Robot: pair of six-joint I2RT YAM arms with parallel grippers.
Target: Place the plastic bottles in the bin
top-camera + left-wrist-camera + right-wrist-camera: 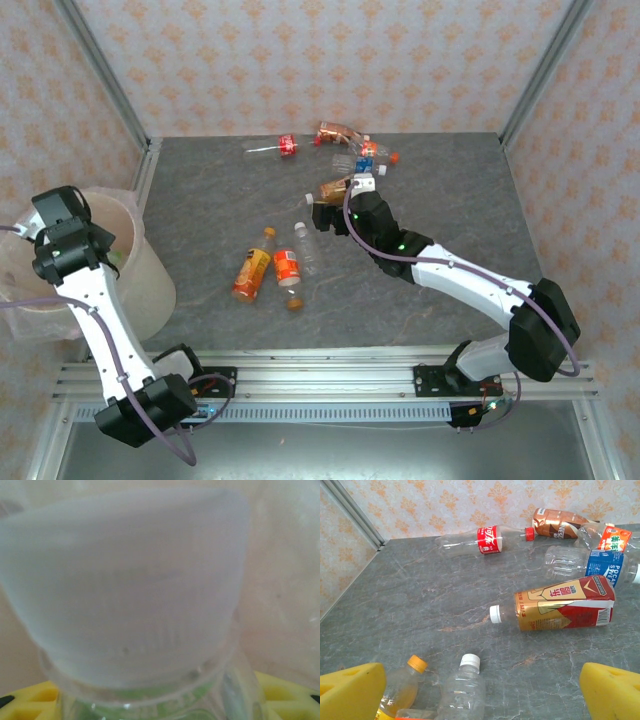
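– Over the bin on the left, a clear bottle sits between the yellow pads of the left tool, with the bag liner all around it. Honestly can't tell if it's clamped or letting go, the wrist view is just blurry plastic. The other bottles are out on the surface.

– If it lets go there I'd guess it lands inside fine, the bin is way wider than the bottle. My worry is the liner. It's a loose bag right by the pads, so it could snag and get dragged up when the arm lifts.

– And the right tool? Pads spread wide with nothing in them, hanging well above the surface, gold bottle just ahead.

– That one's lying on its side, so it could roll away if one pad touches first. The blue-label bottle is right beside it too, so a sloppy reach might shove both toward the wall. Plus the orange-cap bottle and white-cap bottle sit right under the tool, easy to clip coming down.
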